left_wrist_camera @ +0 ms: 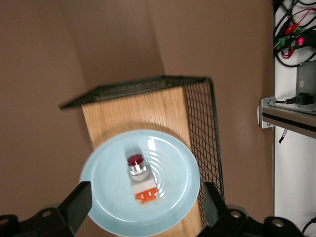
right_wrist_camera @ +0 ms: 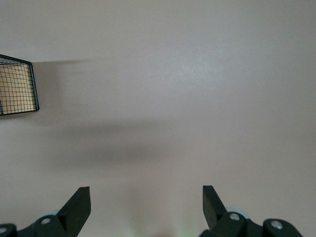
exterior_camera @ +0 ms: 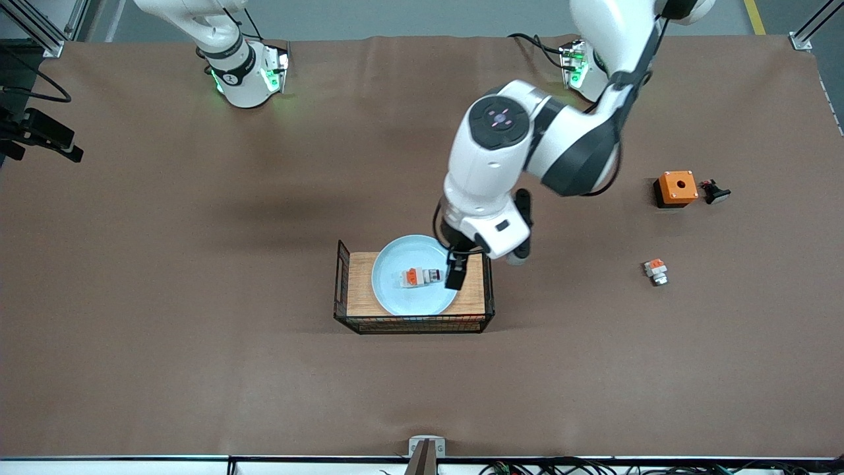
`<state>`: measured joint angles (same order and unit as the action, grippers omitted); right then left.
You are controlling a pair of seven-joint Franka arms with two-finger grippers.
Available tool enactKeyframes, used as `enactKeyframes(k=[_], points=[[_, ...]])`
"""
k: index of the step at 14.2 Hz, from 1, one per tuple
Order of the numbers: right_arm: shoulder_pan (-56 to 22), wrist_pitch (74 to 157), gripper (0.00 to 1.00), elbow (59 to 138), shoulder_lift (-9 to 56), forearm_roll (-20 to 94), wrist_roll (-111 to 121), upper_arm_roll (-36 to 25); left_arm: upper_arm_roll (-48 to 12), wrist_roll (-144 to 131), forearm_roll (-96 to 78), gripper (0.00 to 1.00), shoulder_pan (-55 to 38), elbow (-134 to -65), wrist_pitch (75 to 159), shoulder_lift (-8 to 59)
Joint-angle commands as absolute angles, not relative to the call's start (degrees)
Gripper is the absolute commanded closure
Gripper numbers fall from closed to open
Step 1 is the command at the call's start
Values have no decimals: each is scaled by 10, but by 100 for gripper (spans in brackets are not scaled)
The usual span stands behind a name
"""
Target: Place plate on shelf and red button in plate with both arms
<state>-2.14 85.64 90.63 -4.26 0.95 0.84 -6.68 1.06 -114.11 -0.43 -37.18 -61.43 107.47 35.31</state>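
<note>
The pale blue plate [exterior_camera: 395, 297] [left_wrist_camera: 106, 182] lies in a wire basket [exterior_camera: 412, 323] with a wooden floor. On the plate rests the red button [exterior_camera: 417, 277] [left_wrist_camera: 139, 177], lying on its side with its red cap [left_wrist_camera: 135, 160] at one end. My left gripper [exterior_camera: 456, 267] [left_wrist_camera: 145, 192] hangs high over the plate, open, its fingers apart and not touching the button. My right gripper [right_wrist_camera: 146, 197] is open over bare table with nothing between its fingers; it shows at the left edge of the front view.
Toward the left arm's end of the table stand an orange box with a hole [exterior_camera: 676, 189], a small black part [exterior_camera: 715, 192] beside it, and a small orange-and-white block [exterior_camera: 655, 270]. A corner of the basket [right_wrist_camera: 17, 89] shows in the right wrist view.
</note>
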Motion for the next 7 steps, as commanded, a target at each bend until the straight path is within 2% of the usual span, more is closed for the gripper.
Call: enactKeyframes(k=[1, 4, 7], points=[[-24, 864, 0, 922, -57, 10, 13, -69, 7, -1029, -14, 1, -342, -632, 1003, 303], [-17, 860, 0, 923, -58, 10, 12, -67, 6, -855, -42, 1, -293, -657, 933, 250], [-14, 859, 0, 924, -58, 10, 13, -65, 6, -683, -47, 1, -249, -741, 916, 177]])
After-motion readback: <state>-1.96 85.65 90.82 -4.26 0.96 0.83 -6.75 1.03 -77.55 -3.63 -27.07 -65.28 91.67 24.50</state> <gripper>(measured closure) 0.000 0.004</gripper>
